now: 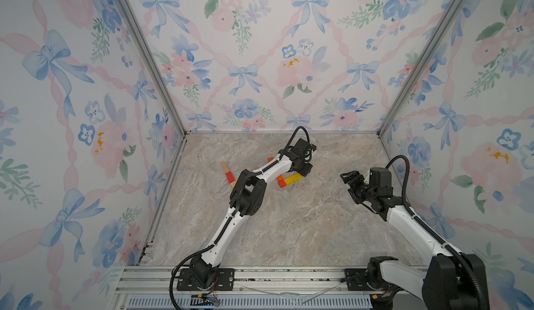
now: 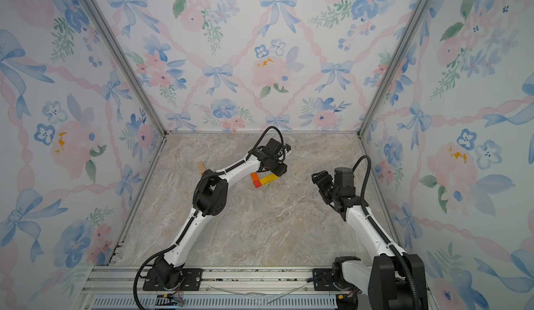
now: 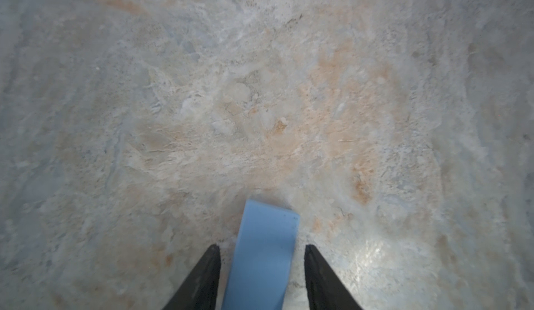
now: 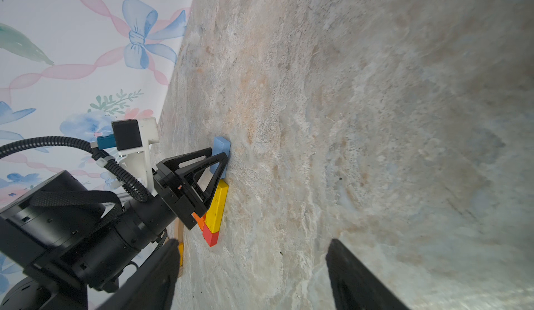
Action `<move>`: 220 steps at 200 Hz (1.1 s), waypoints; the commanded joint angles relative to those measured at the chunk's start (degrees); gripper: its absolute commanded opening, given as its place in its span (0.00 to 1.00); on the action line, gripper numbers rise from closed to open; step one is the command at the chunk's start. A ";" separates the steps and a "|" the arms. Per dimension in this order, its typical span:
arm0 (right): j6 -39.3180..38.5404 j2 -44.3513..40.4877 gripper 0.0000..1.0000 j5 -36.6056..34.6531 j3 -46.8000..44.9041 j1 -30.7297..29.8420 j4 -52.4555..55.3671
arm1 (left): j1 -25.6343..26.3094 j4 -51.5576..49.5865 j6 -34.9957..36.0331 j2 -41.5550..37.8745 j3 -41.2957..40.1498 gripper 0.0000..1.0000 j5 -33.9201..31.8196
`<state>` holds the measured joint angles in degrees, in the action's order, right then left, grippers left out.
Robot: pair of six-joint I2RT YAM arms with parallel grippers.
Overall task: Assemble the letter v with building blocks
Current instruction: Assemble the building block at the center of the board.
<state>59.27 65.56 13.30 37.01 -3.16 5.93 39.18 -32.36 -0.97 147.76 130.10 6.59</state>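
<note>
Marble-patterned tabletop [image 1: 289, 222], left gripper [image 3: 261, 249] slightly apart astride the light blue block [image 3: 268, 224], right gripper [image 4: 252, 243] wide apart, empty

Marbled grey-beige worktop [image 1: 289, 222]; floral, bow-patterned walls [image 1: 260, 63] behind and beside it; aluminium rail [image 1: 289, 275] along its front.

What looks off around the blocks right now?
Nothing is spilled or damaged. One small oddity: the light blue block lies slightly skewed and off-centre between the open jaws of the left gripper, with a gap on each side.
</note>
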 commanded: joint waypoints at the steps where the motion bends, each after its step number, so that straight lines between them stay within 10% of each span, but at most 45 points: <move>1: -0.80 -1.22 0.82 0.44 -1.10 0.73 0.40 | 0.55 -0.95 0.97 0.71 -0.17 0.45 0.45; 220: -0.55 -1.03 0.82 1.29 -2.28 1.02 -0.21 | 1.43 -1.12 10.23 -1.69 -3.37 0.18 3.28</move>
<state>59.07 65.08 13.76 35.79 -2.66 5.82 40.12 -31.40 6.17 147.46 128.38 7.84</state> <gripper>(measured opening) 0.819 0.310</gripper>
